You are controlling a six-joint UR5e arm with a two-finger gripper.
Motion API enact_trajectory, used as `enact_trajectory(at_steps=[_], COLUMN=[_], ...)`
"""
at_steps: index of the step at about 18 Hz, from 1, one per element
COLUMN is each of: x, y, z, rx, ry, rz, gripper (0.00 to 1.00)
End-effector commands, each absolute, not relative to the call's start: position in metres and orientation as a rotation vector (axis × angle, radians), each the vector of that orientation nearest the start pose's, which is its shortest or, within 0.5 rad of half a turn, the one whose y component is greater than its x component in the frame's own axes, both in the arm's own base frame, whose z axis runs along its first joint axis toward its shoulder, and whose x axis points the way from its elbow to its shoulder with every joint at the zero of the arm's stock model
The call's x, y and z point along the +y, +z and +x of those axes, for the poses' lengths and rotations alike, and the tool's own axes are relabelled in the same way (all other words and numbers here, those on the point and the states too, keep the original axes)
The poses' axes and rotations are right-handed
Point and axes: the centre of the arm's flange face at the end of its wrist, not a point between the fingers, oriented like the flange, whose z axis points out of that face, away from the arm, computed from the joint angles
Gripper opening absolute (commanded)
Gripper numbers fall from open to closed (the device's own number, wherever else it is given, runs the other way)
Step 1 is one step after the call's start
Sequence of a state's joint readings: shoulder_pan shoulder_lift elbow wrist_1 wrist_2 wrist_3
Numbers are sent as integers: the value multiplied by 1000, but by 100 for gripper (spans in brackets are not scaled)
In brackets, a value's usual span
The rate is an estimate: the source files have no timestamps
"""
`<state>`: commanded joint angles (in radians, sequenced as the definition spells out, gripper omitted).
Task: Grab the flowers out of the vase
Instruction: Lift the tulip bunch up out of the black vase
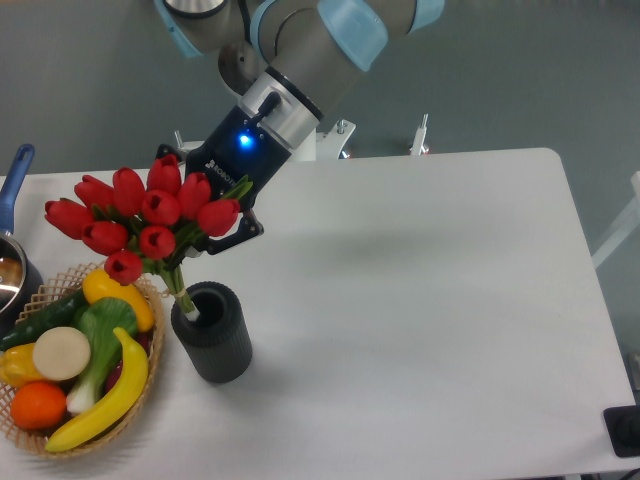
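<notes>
While the arm reaches down from the top of my view, its gripper sits right among the flowers, just above the vase. I see one dark finger to the right of the blooms, by the green leaves; the other is hidden behind the red heads, but the jaws are closed on the stems. A blue light glows on the wrist.

I see the bunch leaning up and to the left, its stem ends just above the vase's round mouth. The vase stands upright on the white table, near the front left.

Crowding things on the left is a wicker basket, touching or just beside the vase. It holds a banana, an orange, a yellow pepper, a cucumber and other produce. The lowest tulip hangs over the basket's rim. Further left, at the frame edge, I see a pot with a blue handle. To the right of the vase I see only white tabletop.
</notes>
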<state>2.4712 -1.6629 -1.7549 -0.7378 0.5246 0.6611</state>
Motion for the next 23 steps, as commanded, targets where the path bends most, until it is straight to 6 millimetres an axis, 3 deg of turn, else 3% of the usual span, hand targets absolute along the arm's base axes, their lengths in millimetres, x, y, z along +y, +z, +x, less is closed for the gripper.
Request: enact_trajectory(at_steps=[8, 16, 18, 23], x=[458, 442, 436, 428], y=[520, 535, 539, 535], z=[-311, -333, -348, -369], rx=[23, -24, -38, -35], ry=[-377, -349, -323, -280], rz=[-1952, -1925, -1921, -1920], gripper=[41, 41, 41, 41])
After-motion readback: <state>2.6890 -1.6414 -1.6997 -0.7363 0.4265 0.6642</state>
